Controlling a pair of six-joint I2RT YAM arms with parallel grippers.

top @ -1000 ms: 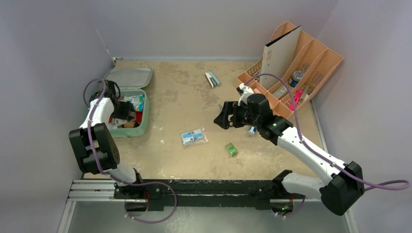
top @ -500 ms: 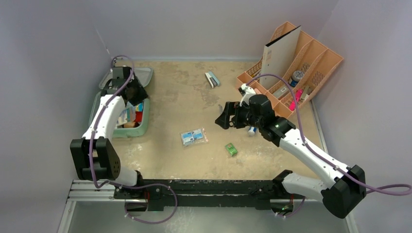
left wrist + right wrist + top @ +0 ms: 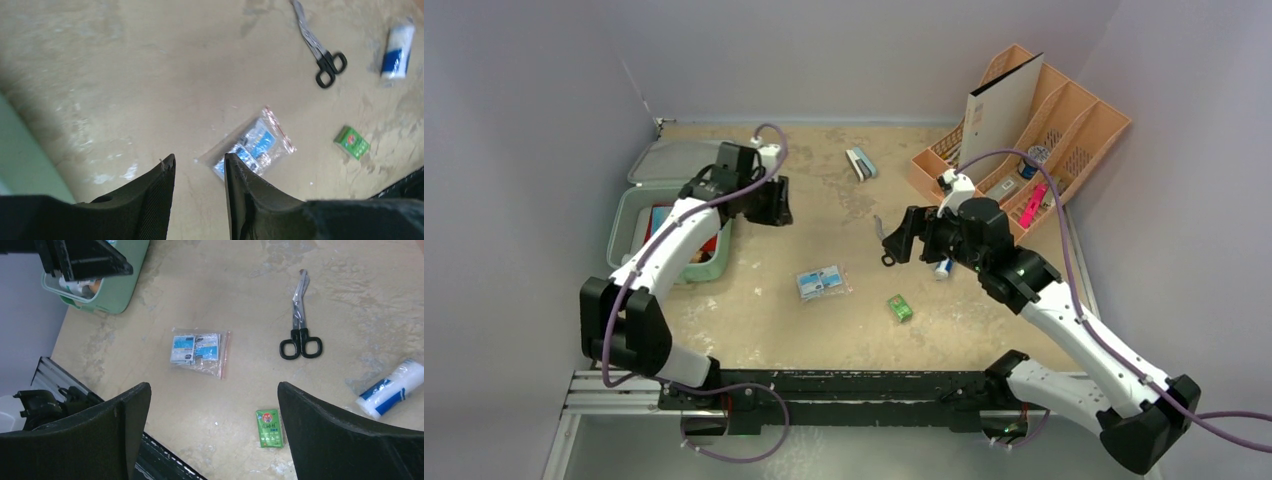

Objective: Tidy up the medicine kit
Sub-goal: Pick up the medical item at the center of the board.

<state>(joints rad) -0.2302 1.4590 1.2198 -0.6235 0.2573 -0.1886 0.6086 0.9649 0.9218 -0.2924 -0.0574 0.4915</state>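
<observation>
The mint-green medicine kit (image 3: pixel 622 205) lies open at the left with its lid (image 3: pixel 669 160) folded back and packets inside. It also shows in the right wrist view (image 3: pixel 125 287). My left gripper (image 3: pixel 779 210) is open and empty, hovering right of the kit; the wrist view (image 3: pixel 198 162) looks down on a clear bag of blue packets (image 3: pixel 255 145). My right gripper (image 3: pixel 890 240) is wide open and empty above the table's middle (image 3: pixel 214 390). Below it lie the bag (image 3: pixel 197 349), black-handled scissors (image 3: pixel 299 330), a small green box (image 3: pixel 270 427) and a white-and-blue roll (image 3: pixel 392 387).
A peach-orange slotted organizer (image 3: pixel 1064 130) with a white board and small items stands at the back right. A small blue-and-white stapler (image 3: pixel 860 163) lies at the back centre. The bag (image 3: pixel 823 282) and green box (image 3: pixel 900 307) lie near the front middle. Grey walls enclose the table.
My left gripper has risen out of the kit and swung right over the table. My right arm has shifted slightly right, gripper still open.
</observation>
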